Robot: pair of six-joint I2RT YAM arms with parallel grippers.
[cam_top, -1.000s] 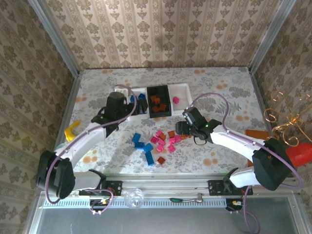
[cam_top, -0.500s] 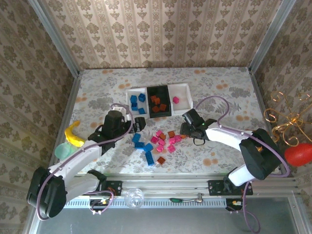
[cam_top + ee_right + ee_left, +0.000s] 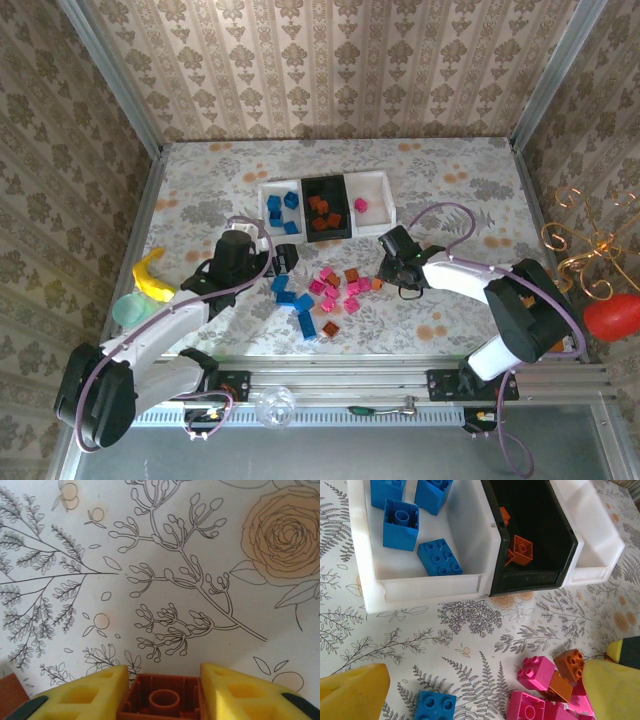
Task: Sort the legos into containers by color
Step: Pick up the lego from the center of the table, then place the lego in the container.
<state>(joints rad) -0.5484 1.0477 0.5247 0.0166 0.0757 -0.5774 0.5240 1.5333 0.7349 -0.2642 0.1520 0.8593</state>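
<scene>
I see my right gripper [image 3: 162, 692] clamped on an orange-brown brick [image 3: 161, 704], yellow fingertips [image 3: 85, 696] pressed against two opposite sides, the brick's hollow underside facing the camera. Beyond it lies the flower-printed tablecloth [image 3: 165, 570], with another orange-brown piece [image 3: 11, 692] at the lower-left edge.

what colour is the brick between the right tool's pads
Orange-brown brick, clearest in the right wrist view.

blue, pink, orange legos [image 3: 536, 671] loose; three joined containers [image 3: 375, 218] partly filled
</scene>
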